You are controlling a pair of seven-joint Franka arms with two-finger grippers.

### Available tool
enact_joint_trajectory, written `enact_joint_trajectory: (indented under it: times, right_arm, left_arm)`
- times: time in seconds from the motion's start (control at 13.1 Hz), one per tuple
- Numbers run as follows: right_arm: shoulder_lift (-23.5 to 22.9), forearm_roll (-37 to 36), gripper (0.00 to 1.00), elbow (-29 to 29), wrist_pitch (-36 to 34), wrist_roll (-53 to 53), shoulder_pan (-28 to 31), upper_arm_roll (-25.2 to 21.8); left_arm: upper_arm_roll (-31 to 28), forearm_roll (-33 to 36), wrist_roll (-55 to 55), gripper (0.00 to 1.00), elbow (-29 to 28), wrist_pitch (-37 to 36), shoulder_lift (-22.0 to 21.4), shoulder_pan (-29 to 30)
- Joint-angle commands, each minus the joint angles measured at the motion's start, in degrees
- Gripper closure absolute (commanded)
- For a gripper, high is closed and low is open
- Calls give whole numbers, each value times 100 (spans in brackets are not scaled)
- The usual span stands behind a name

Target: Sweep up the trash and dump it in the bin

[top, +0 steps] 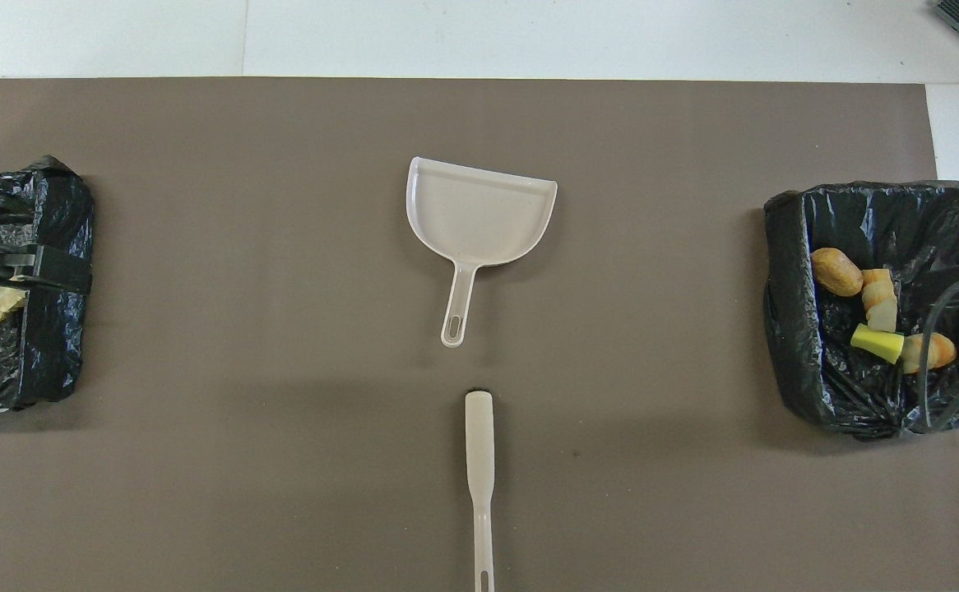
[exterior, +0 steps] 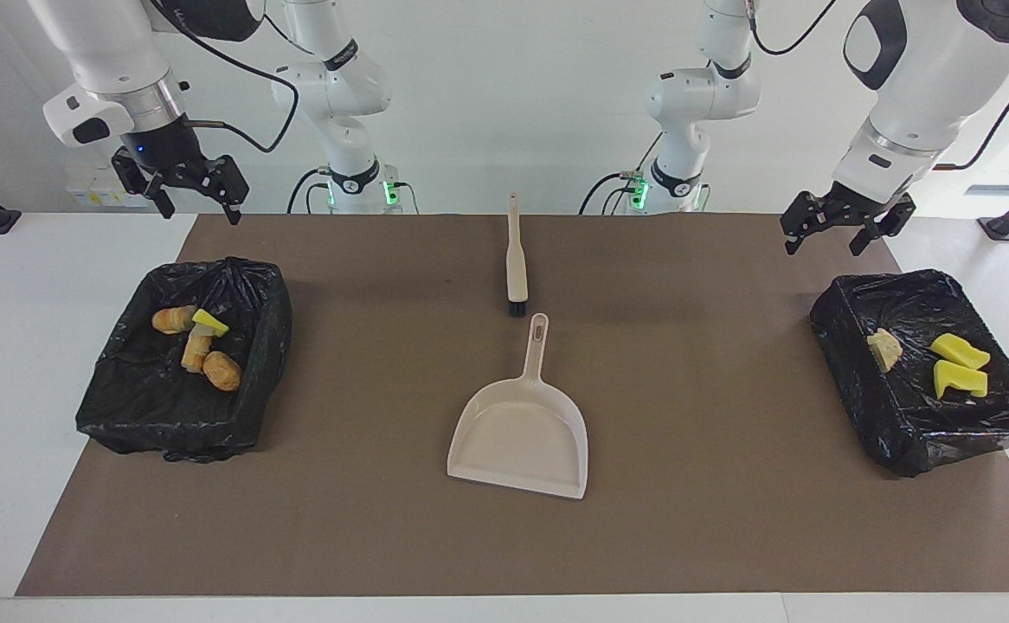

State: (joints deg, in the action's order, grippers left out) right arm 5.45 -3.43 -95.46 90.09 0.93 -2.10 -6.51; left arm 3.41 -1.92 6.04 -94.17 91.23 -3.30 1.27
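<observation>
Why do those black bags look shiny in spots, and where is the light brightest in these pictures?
Facing view: the crinkled black plastic bin liner at the left arm's end carries small white glints, and the wall at that same end is washed out bright. Overhead view: the black liner at the right arm's end glints likewise, and the flat beige plastic dustpan casts only a soft, faint shadow on the brown mat.

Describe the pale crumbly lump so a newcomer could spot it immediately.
Find the black-lined bin at the left arm's end of the table. Three pieces lie inside; the lump sits nearest the bin's wall toward the dustpan. Unlike the two bright yellow sponges beside it, it is dull, pale and ragged.
</observation>
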Motion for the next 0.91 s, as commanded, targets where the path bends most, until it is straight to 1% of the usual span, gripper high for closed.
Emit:
enact_joint_trajectory:
  times: [0.0,0.15,0.3,0.46,0.61,0.84]
  right_arm:
    - [114,44,0,-121,-27,83,-98,-87]
    - [114,44,0,-95,-140,-14,-98,-44]
    - [105,44,0,-34,-421,-58,-98,-17]
    - [105,44,0,-42,-414,-58,-98,-17]
    - [105,44,0,-34,-378,-67,-98,-17]
    - [88,18,0,-34,-317,-154,-106,-8]
  left_arm:
    - [20,-133,204,0,-93,-96,-153,58]
    - [55,-80,143,0,-23,-96,-153,32]
    - [72,-71,125,0,-31,-175,-267,32]
    - [81,-54,116,0,-110,-246,-364,32]
    - [81,-45,116,0,-93,-211,-347,32]
    - [90,157,116,0,-84,-246,-346,23]
